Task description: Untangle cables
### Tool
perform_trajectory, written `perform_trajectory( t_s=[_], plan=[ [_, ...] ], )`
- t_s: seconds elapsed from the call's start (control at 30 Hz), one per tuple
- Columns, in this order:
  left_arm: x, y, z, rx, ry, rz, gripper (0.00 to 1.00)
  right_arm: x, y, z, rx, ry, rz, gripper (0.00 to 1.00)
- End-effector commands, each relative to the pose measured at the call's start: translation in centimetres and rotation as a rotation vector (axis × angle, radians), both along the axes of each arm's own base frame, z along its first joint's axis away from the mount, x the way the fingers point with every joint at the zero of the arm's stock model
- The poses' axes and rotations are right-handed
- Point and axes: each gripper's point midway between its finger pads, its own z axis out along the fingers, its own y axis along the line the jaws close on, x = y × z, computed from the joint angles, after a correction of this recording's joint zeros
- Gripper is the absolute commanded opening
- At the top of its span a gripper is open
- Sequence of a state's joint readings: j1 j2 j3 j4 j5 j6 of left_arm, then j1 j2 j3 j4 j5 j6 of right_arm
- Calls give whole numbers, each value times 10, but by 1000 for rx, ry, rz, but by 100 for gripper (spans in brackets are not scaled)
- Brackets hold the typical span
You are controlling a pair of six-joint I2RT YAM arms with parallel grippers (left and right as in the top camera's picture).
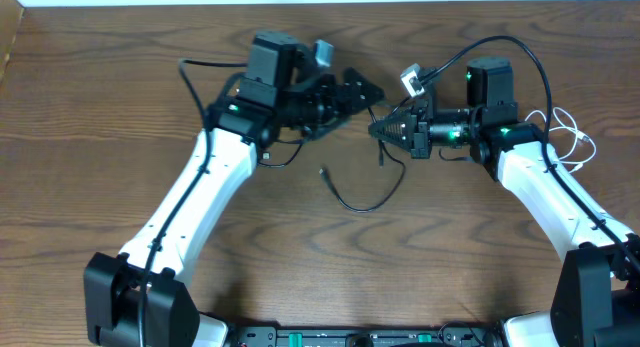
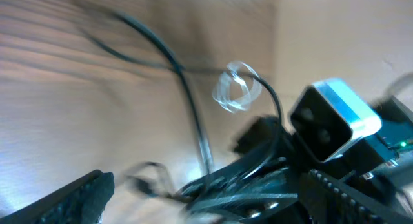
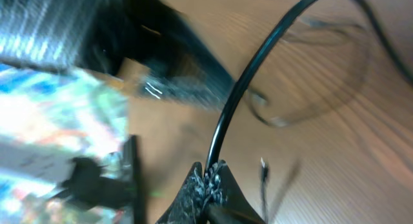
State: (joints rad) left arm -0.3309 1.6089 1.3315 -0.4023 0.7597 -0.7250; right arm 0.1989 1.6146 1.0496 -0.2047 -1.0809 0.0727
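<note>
Pinching black cable (image 3: 217, 143) in right gripper (image 1: 380, 130), tips clenched tight on it. Showing left gripper (image 1: 365, 95) released, fingers (image 2: 64, 198) spread wide, just beside the right one above mid-table. Seeing rest of black cable hanging curved in the air from right gripper. Seeing white cable (image 1: 580, 137) bunched at far right beside right arm (image 1: 545, 187), well apart.
</note>
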Motion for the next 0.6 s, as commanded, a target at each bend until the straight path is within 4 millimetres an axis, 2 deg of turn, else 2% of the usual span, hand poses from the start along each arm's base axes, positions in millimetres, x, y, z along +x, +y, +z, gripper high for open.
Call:
perform_trajectory(
  t_s=[0.0, 0.1, 0.17, 0.23, 0.27, 0.37, 0.43, 0.57],
  plan=[
    [25, 51, -21, 171, -70, 102, 96, 30, -31, -36, -261, 7, -252, 1],
    [26, 85, -37, 263, -29, 161, 97, 42, -63, -63, -444, 46, -422, 1],
    [27, 112, -50, 362, -13, 202, 97, 48, -80, -71, -514, 78, -523, 1],
    [28, 137, -60, 478, -8, 247, 97, 51, -81, -68, -514, 75, -537, 1],
    [28, 157, -67, 566, -1, 291, 97, 53, -79, -63, -499, 66, -531, 1],
    [28, 197, -74, 758, 16, 402, 97, 66, -71, -33, -448, 13, -522, 1],
    [27, 218, -75, 868, 16, 462, 98, 79, -69, -6, -428, -62, -529, 1],
    [27, 239, -73, 981, 6, 515, 98, 106, -63, 70, -383, -284, -531, 1]
  ],
)
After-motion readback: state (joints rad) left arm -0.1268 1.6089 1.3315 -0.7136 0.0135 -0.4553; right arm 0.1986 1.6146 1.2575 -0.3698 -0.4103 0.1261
